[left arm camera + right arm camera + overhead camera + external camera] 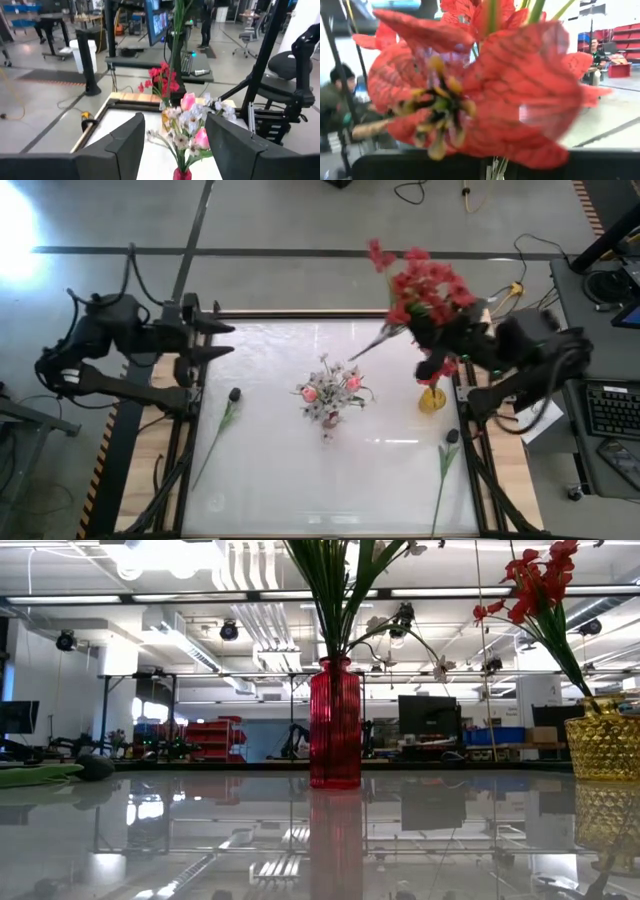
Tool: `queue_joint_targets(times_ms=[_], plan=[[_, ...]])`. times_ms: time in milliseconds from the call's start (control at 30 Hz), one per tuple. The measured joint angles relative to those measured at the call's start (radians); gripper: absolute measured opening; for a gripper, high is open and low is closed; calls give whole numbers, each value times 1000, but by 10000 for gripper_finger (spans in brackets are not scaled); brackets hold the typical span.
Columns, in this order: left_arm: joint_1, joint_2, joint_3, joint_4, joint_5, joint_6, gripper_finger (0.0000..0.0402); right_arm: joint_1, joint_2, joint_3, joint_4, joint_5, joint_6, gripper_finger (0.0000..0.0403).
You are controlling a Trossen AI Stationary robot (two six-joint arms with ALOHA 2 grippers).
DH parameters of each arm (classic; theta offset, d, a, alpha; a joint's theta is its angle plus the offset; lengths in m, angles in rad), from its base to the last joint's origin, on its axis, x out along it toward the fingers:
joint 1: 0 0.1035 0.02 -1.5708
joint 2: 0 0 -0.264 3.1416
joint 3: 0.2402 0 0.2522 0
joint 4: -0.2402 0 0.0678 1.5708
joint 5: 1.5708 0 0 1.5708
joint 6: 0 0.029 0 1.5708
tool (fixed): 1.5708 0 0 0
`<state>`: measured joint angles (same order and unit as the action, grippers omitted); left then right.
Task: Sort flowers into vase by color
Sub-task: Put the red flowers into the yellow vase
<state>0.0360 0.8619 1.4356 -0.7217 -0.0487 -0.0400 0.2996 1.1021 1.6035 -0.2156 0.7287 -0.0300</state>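
Note:
A red vase [328,420] stands mid-table and holds white and pink flowers [328,392]; the low view shows the red vase [334,720] upright. A gold vase [432,400] at the table's right edge holds a red spray [535,585]. My right gripper [412,330], above the table's far right, is shut on another red flower spray [425,280], whose blossoms [470,90] fill the right wrist view. My left gripper [222,340] is open and bare at the far left edge, its fingers [125,145] pointing at the red vase. My right gripper holds the red spray by its green stalk [398,328], just below the blossom head. The fingers come level from the table's right side and lie across the stalk. The spray is lifted clear; its free stalk end [355,356] slants toward the table's middle. The blossoms hide the fingertips.
Two loose stems lie flat on the table, each with a dark bud: one at the left [225,420], also in the low view [60,772], and one at the near right [446,455]. Bare white tabletop lies along the near edge [330,500].

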Motion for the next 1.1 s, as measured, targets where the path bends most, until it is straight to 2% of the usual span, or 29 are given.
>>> queue_joint_targets(times_ms=[100,267,400,533,633,733,900,1100], plan=[[0,6,-41,13,-41,-32,190,2,-58,0,-169,-44,61,14],[0,32,-112,34,-79,-93,186,2,-152,0,-400,-238,208,13],[0,61,-148,54,-112,-130,185,2,-225,0,-593,-295,266,13],[0,100,-147,59,-188,-185,185,2,-295,0,-890,-275,369,13],[0,132,-137,73,-211,-225,185,2,-330,-3,-1015,-253,430,13],[0,161,-126,115,-216,-242,185,2,-368,-12,-1037,-243,423,13],[0,206,-122,195,-254,-255,185,1,-462,-80,-1044,-134,385,13],[0,249,-121,248,-259,-282,185,2,-600,-261,-1019,-55,540,13]])
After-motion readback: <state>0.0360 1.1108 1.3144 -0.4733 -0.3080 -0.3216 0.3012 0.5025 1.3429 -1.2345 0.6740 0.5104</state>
